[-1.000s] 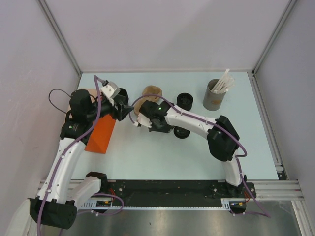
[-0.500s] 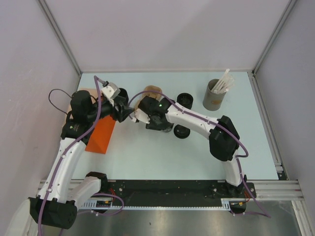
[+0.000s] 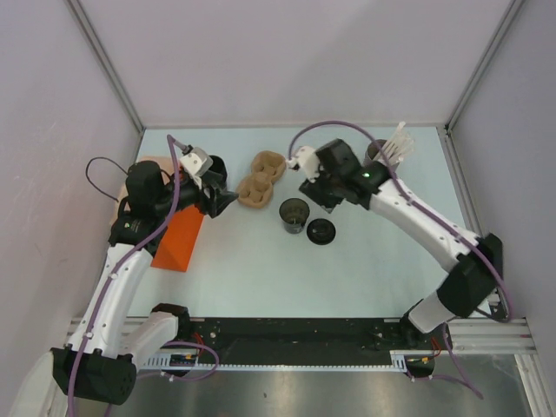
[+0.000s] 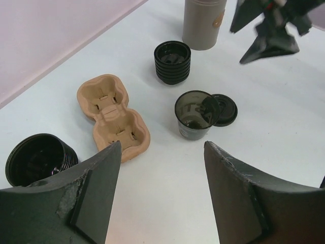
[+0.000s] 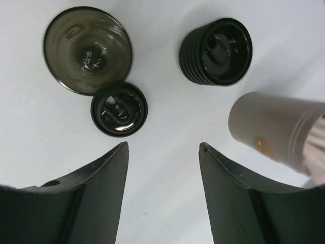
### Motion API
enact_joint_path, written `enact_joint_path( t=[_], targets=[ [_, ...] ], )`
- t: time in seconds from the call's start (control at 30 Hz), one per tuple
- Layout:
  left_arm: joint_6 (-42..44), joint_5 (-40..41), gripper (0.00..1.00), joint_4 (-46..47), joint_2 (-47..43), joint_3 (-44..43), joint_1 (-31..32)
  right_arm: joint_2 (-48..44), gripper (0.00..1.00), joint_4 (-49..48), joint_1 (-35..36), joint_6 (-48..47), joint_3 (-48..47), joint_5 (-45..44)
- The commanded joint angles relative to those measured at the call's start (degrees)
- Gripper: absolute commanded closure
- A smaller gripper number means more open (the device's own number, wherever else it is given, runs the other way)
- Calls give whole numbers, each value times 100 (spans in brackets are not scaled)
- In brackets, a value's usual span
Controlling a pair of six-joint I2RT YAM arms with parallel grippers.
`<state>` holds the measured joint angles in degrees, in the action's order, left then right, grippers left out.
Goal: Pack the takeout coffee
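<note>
So the coffee cup (image 4: 195, 114) stands upright mid-table, mouth up and long axis vertical, just right of the brown cup carrier (image 4: 114, 117). Its lid (image 5: 119, 109) is off, lying flat against the cup's near-right side. The cup looks empty, though glare on the bottom makes that iffy. Farther back is a stack of black lids (image 5: 216, 51), and a grey tube (image 5: 274, 129) holding white sticks has a tan mark I can't read. The left claw (image 4: 162, 145) and right claw (image 5: 163, 147) are both spread wide, gripping nothing.
</note>
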<state>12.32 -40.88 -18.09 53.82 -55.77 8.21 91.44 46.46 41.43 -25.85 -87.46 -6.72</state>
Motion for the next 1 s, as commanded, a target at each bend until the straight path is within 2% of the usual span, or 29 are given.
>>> enact_joint_path(
  t=[0.0, 0.17, 0.43, 0.63, 0.97],
  targets=[
    [-98, -210, 29, 227, -83, 40, -65, -899, 38, -1287, -582, 668, 1335, 908],
    [-116, -192, 28, 244, -100, 75, -65, -1111, 39, -2007, -777, 756, 2311, 1269],
    [-98, -166, 28, 262, -126, 127, -82, -803, 42, -3608, -742, 809, 3682, 1375],
    [-80, -148, 28, 306, -91, 171, -91, -663, 42, -4241, -671, 932, 4000, 1437],
    [-63, -104, 28, 323, -65, 198, -91, -171, 43, -4865, -276, 941, 3921, 1261]
  ],
)
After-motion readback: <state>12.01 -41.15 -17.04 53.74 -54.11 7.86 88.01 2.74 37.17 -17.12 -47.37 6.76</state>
